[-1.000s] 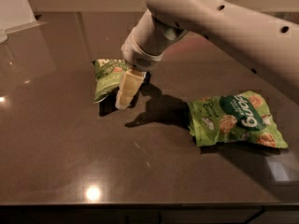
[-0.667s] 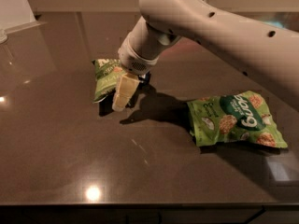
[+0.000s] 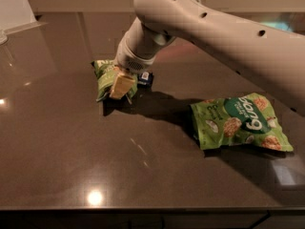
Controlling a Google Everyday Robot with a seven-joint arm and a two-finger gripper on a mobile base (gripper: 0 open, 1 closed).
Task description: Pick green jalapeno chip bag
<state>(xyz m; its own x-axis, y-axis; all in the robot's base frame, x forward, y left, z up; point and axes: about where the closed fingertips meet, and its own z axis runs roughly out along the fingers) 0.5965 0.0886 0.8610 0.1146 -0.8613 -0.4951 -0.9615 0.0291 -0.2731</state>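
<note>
- Countertop (image 3: 66, 161) in the camera view is dark brown, flat and polished like stone; you can see a round spot of glare (image 3: 94, 197) close to its near edge.
- Your target, the green jalapeno chip bag (image 3: 102, 78), lies in the far-left part of the surface, nearer the far edge than the near one. It is small, olive-green and crinkled, with a pale band at its top; its right half is hidden.
- Your gripper (image 3: 122, 87) is down at that bag, its pale yellow, wedge-shaped tip lying over the bag's right side and pointing toward the near edge. You cannot tell from here whether it is clamped on the bag or merely resting against it.
- The arm (image 3: 214, 32) is smooth, off-white and tubular with small dark holes, running from the right edge across to a ribbed wrist above the bag.
- A small dark blue wrapped bar (image 3: 146, 78) sits just beside the gripper on its right.
- A larger, brighter green bag (image 3: 240, 123) lies flat toward the right edge, well apart from your target: puffy, glossy, with a dark green round logo and round snack pictures.
- A white block (image 3: 14, 8) stands at the far-left corner.
</note>
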